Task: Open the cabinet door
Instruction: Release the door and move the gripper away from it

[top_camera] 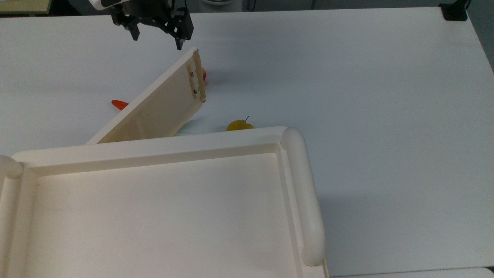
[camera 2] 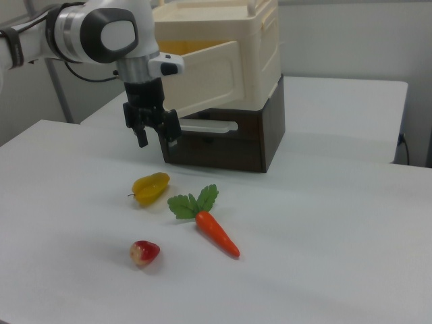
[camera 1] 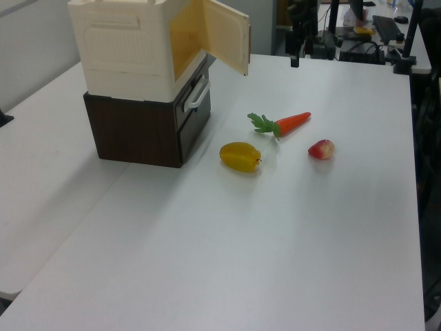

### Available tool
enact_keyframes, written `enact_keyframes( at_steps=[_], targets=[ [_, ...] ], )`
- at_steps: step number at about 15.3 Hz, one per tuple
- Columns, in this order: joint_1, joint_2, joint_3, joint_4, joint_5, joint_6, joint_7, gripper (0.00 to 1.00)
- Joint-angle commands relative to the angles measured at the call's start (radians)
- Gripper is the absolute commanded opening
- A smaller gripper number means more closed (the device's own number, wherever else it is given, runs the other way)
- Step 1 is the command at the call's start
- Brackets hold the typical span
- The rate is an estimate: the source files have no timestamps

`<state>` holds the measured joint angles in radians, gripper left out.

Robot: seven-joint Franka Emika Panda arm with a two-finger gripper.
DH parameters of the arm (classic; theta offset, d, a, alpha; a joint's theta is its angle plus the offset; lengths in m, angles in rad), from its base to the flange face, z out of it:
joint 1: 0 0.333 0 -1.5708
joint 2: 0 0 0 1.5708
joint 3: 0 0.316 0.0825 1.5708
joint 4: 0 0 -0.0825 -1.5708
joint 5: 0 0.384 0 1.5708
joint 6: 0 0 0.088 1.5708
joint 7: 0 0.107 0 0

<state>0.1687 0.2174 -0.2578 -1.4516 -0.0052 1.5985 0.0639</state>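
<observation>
White tabletop (top_camera: 347,96) bearing the cabinet (camera 1: 131,62) on a dark base (camera 1: 138,131). Cabinet door (top_camera: 154,108) swung outward, its free edge toward the gripper (top_camera: 156,36), whose fingers are spread and empty, apart from the door. Carrot (camera 2: 216,233), yellow fruit (camera 2: 150,187) and red fruit (camera 2: 144,252) lie near.
</observation>
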Motion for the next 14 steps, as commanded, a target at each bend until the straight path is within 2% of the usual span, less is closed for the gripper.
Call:
enact_keyframes(
  at_steps=[1,14],
  targets=[
    [-0.014,-0.066,0.000,-0.052,-0.032,-0.003,0.001,1.00],
    [-0.040,-0.067,0.002,-0.041,-0.019,-0.008,-0.003,1.00]
  ],
)
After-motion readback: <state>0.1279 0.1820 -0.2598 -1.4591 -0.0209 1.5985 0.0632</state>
